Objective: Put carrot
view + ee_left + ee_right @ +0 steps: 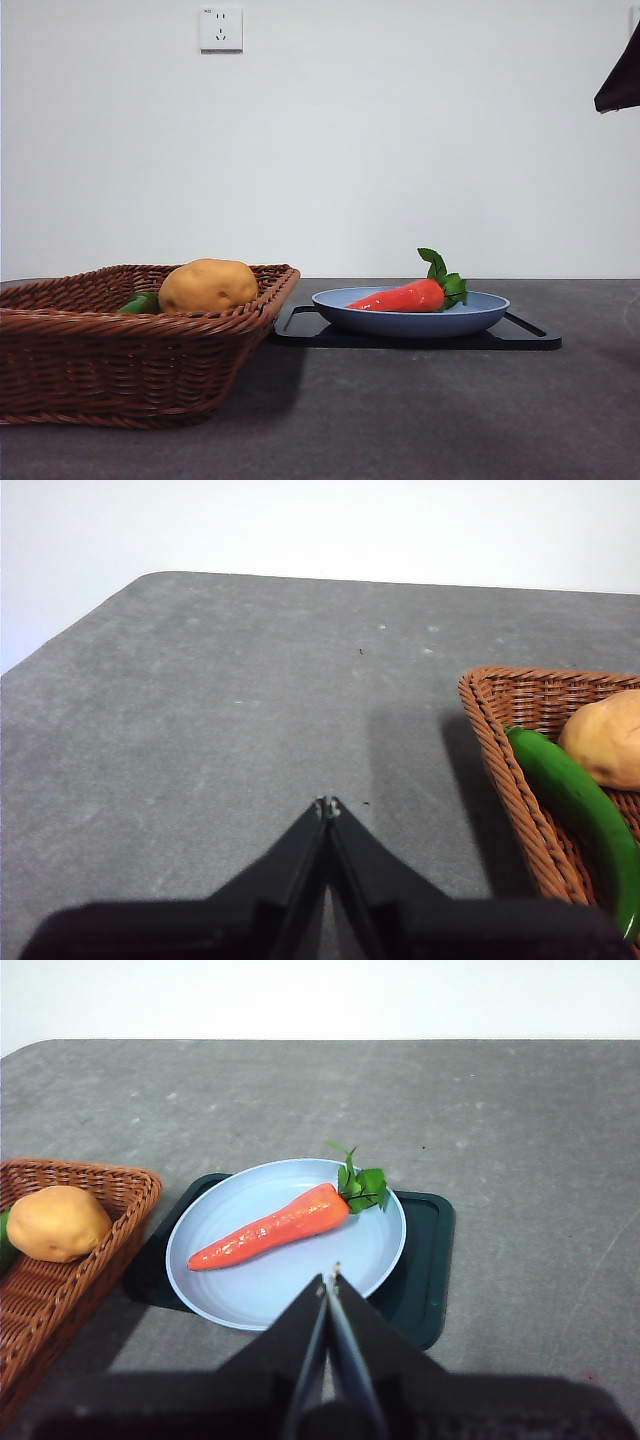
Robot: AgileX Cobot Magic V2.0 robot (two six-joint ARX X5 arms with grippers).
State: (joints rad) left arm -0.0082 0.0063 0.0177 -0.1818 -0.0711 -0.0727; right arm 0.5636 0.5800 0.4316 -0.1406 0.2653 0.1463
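The carrot (405, 297) is glossy red-orange with green leaves and lies on a light blue plate (480, 312); it also shows in the right wrist view (272, 1227) on the plate (250, 1295). My right gripper (330, 1282) is shut and empty, held above the plate's near rim, apart from the carrot. It shows as a black tip at the top right of the front view (620, 80). My left gripper (327, 807) is shut and empty over bare table beside the wicker basket (500, 740).
The plate rests on a dark tray (520, 338) (425, 1290). The brown wicker basket (100, 370) (40, 1330) to the left of the tray holds a yellow-brown potato (208, 285) (58, 1222) (605, 738) and a green vegetable (580, 815). A wall socket (221, 29) is behind.
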